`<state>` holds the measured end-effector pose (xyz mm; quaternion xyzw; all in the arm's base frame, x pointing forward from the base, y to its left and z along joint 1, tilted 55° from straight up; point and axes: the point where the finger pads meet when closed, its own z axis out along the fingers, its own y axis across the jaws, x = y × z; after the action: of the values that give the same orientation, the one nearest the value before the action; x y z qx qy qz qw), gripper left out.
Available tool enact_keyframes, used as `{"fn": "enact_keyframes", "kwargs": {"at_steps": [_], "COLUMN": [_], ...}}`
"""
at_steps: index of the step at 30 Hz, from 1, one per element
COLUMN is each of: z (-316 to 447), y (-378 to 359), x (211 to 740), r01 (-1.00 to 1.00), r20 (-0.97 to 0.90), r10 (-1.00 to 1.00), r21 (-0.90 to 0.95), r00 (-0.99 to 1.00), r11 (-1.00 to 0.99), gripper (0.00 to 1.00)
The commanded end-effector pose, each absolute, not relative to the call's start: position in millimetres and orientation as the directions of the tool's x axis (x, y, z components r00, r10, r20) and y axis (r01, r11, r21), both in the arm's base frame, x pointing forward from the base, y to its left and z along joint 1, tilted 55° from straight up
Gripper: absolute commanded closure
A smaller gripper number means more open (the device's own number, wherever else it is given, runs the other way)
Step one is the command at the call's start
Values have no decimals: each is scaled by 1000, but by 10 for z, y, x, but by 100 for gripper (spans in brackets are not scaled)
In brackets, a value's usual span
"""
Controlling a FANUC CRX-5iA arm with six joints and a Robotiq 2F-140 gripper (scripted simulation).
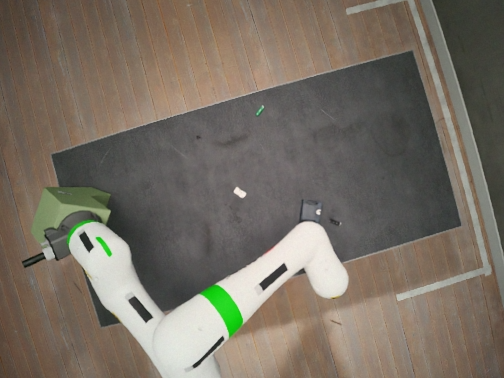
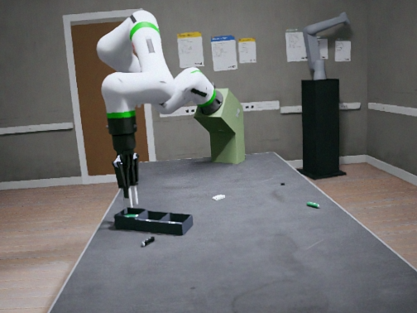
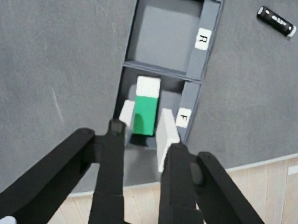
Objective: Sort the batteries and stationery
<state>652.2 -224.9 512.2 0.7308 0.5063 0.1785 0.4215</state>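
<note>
Item: green-and-white block (image 3: pixel 145 106), lying in the end compartment of the black bin (image 3: pixel 212 23), lower centre of the wrist view.

Hand (image 3: pixel 144 124): mine, fingers narrowly parted and gripping nothing, poised straddling the block, judged so it would drop inside the walls.

Compartment label: reads F. From above, my arm covered most of the bin.
</note>
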Motion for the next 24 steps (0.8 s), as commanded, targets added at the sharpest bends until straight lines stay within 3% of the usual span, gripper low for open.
{"fn": "enact_keyframes", "kwargs": {"at_steps": [1, 24], "z": [5166, 5947], "y": [-2199, -1272], "x": [6576, 7720], "r01": [567, 192], "r20": [-126, 384], "r10": [883, 628], "r21": [804, 732], "r00": [452, 677], "r11": [-176, -654], "gripper": [74, 74]}}
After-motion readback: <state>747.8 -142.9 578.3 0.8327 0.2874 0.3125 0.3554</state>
